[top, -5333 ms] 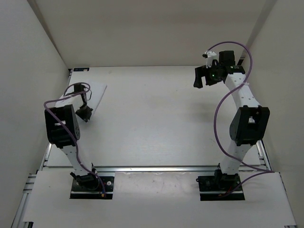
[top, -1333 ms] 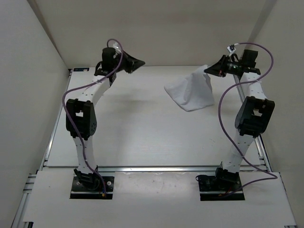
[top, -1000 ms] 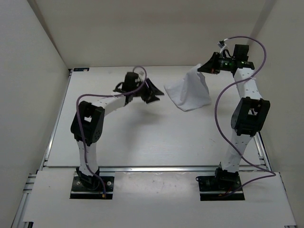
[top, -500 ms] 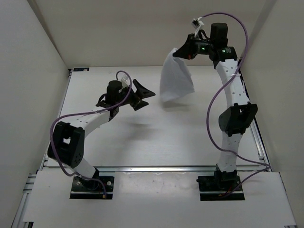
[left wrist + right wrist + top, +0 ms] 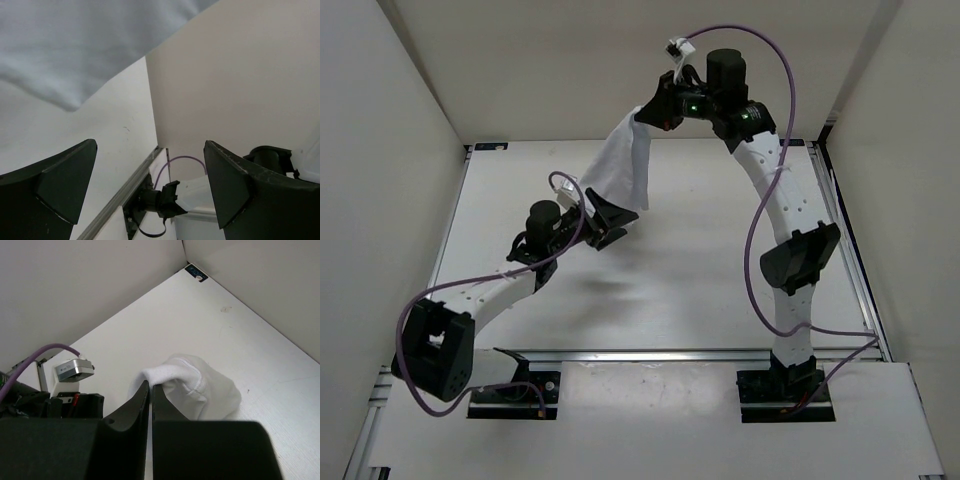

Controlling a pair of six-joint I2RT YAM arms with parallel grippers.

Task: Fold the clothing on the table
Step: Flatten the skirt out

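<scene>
Two sets of fingers matter here. The right fingers [image 5: 655, 114] are clenched on the top of the cloth [image 5: 620, 165], pinching a bunched fold with no gap showing between them in the right wrist view. The left fingers [image 5: 615, 215] are spread fully wide and grasp nothing. Outward from the pinch, the cloth hangs as one long drape. Seen from overhead, its long axis runs from the right fingers down and to the left, widening toward a loose lower edge. That lower edge ends just above the left fingers, near them but, as far as I can tell, not touching. In the left wrist view the cloth fills the upper left, ahead of the tips and beyond them, with its lowest corner drooping toward one finger rather than sitting in the open span. Below the cloth lies the counter [image 5: 700, 270], and the cloth seems to hang clear of it, though where the hem overlaps the left arm the overhead view does not settle this. My reading is that the coming move turns on this gap. The left arm is the nearer one to the free hem, so it would need to reach forward and slightly up to take a lower corner. With both ends held, the cloth could then be spread or laid flat for folding.
</scene>
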